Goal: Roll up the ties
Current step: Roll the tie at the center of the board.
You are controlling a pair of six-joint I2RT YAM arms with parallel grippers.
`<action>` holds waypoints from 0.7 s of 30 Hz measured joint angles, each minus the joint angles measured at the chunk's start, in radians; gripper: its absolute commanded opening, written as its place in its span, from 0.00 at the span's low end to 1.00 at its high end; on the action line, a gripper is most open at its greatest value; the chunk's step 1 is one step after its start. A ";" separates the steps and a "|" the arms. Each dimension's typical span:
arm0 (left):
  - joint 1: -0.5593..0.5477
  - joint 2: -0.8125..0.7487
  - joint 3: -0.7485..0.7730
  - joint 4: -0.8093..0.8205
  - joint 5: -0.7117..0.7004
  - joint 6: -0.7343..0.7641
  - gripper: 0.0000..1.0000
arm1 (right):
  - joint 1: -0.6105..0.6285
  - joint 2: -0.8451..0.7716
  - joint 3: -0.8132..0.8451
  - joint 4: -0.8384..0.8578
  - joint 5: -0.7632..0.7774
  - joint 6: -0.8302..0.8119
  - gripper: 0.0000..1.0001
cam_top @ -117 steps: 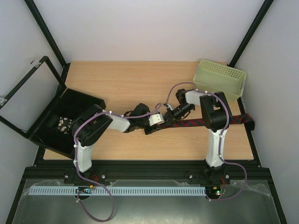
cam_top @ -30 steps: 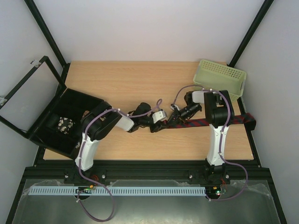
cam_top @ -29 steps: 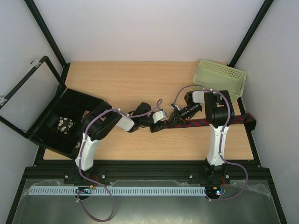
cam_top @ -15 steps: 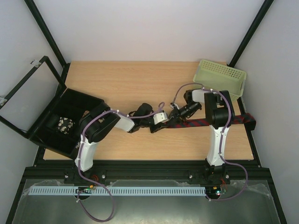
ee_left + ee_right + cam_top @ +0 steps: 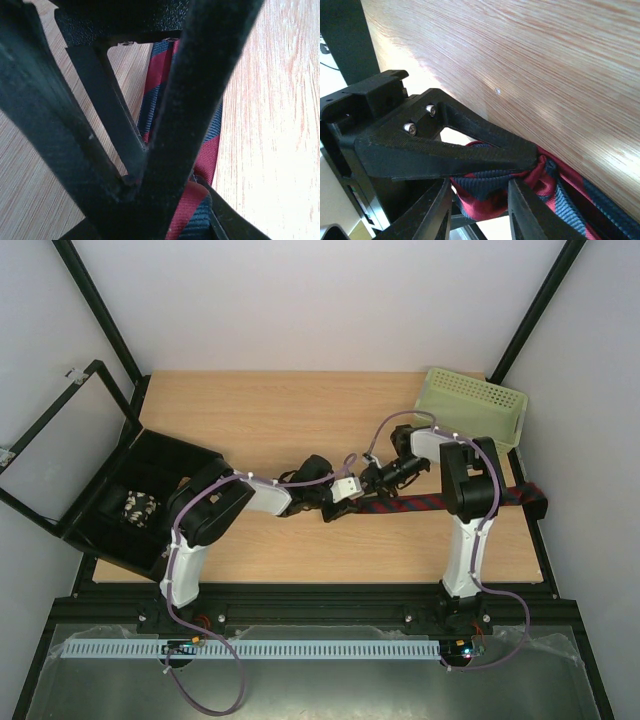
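One dark red tie with navy stripes (image 5: 440,502) lies across the right half of the table (image 5: 260,420), its far end hanging over the right edge. Its left end is bunched where both grippers meet. My left gripper (image 5: 342,506) is shut on that end; in the left wrist view (image 5: 145,170) the tie (image 5: 155,90) runs away under the fingers. My right gripper (image 5: 369,483) comes in from the right and is closed on the same bunch of fabric; in the right wrist view (image 5: 480,212) the tie (image 5: 485,200) fills the gap between its fingers, with the left gripper's finger (image 5: 470,150) pressed on top.
A pale green perforated basket (image 5: 470,410) stands at the back right corner. An open black box (image 5: 140,505) with a patterned roll inside sits at the left edge. The right arm's elbow hangs over the tie's middle.
Both grippers stay joined on the tie's left end. The right gripper has shifted slightly toward the far side and the left wrist has followed to the right.
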 measured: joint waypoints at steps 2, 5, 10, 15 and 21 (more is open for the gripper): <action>0.000 -0.001 0.002 -0.007 -0.002 -0.003 0.30 | 0.009 0.000 0.000 0.017 0.008 0.009 0.12; 0.000 -0.003 0.004 -0.016 -0.006 -0.007 0.30 | 0.010 0.001 0.000 0.019 0.019 0.016 0.02; 0.000 -0.003 0.005 -0.019 -0.011 -0.008 0.36 | -0.002 0.001 0.001 0.011 0.030 -0.018 0.01; 0.000 -0.003 0.012 -0.029 -0.019 -0.008 0.53 | -0.025 0.007 -0.019 0.030 0.063 -0.086 0.01; 0.014 -0.007 0.026 -0.054 -0.026 0.000 0.87 | -0.037 0.010 -0.048 0.066 0.059 -0.118 0.01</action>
